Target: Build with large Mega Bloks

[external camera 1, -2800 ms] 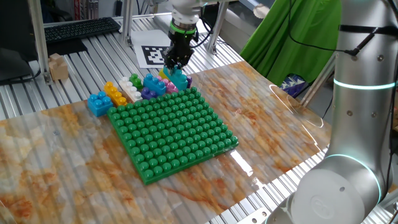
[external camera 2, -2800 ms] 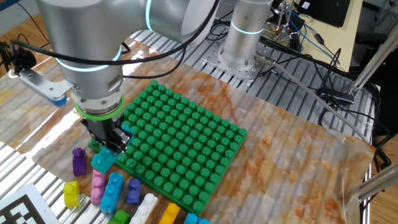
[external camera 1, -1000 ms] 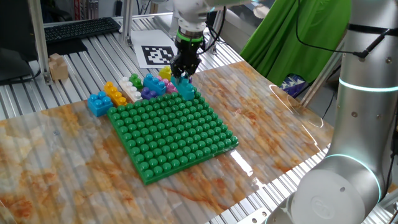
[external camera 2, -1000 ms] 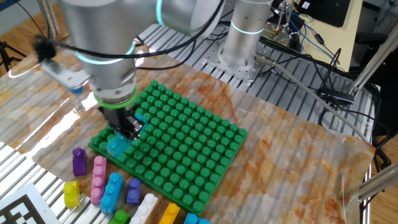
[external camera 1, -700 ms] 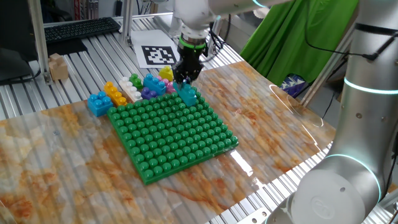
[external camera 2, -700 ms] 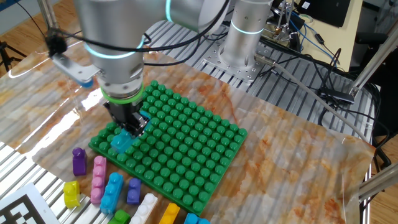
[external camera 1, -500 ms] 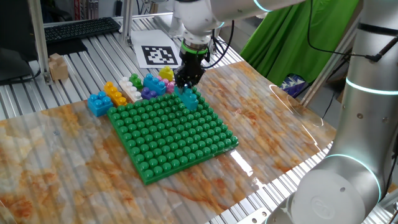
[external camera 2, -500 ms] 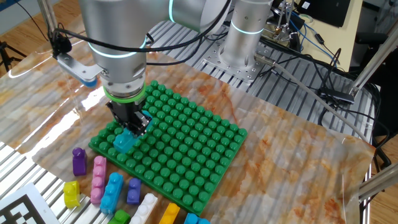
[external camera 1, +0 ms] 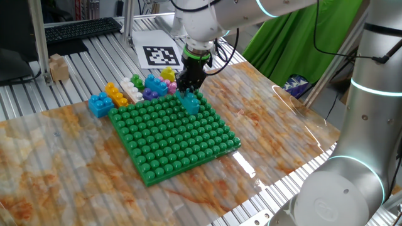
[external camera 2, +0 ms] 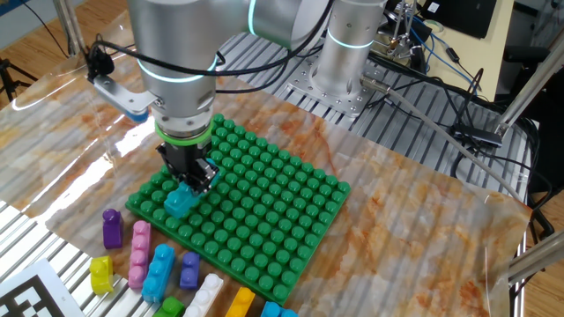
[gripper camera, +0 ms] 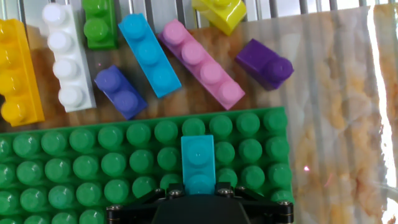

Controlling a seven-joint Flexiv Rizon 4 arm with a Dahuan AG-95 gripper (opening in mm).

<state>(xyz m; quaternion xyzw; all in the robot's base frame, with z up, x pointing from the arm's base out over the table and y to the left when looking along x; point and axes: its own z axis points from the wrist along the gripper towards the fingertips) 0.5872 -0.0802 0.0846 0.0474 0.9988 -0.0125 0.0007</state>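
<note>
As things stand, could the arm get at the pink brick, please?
Probably not yet: the gripper is shut on the teal brick over the baseplate. The pink brick itself lies uncovered.

The arm [external camera 2: 181, 53] is built of thick cylindrical links finished in smooth silver-grey metal, joined by rounded housings. Thin rings lit in cyan are seen at the joints, one on the link above the wrist and one on the upright column [external camera 1: 367, 94] at the right of one fixed view. A bright green band [external camera 2: 185, 136] is fitted around the wrist. Below it, the black gripper [external camera 2: 187, 179] is mounted, narrow and angular. Thin black cables [external camera 2: 132, 60] are looped loosely around the forearm. In the hand view, the gripper's black body is edged by small silver screws [gripper camera: 112, 211] at its corners.
</note>
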